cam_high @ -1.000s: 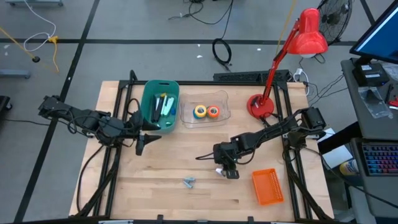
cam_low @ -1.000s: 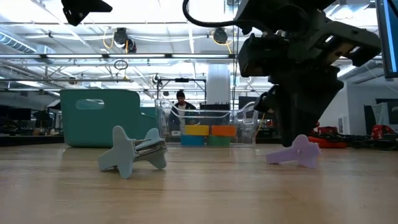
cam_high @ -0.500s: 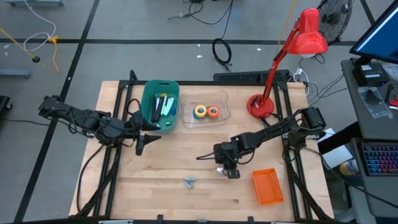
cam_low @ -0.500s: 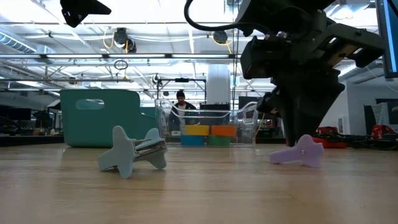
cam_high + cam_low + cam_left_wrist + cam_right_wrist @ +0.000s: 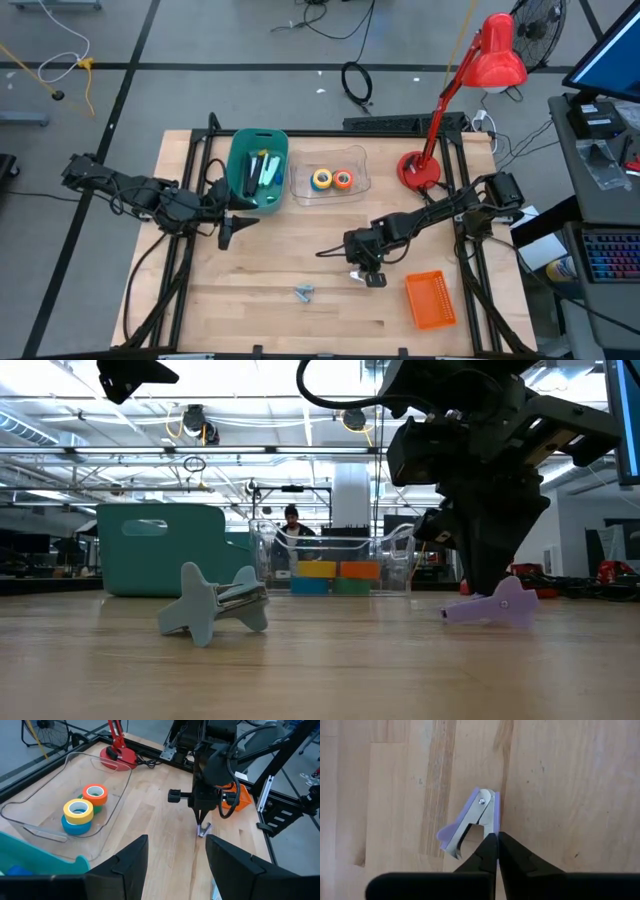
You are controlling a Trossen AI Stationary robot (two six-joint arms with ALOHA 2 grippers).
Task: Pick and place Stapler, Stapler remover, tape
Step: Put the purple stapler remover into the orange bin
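The right gripper [image 5: 494, 851] points straight down at the table, fingertips pinched together and gripping the edge of the purple stapler remover [image 5: 468, 829] lying flat — likely to pick it up; the left gripper [image 5: 232, 226] waits open near the teal bin [image 5: 256, 168].

In the high view, most of the purple staple remover [image 5: 354, 273] is covered by the right gripper [image 5: 367, 277]. The contents of the teal bin [image 5: 257, 168] are too small to be identified there. In the low view, the blue and green tape rolls [image 5: 333, 586] are blurred behind the clear tray [image 5: 395, 550].
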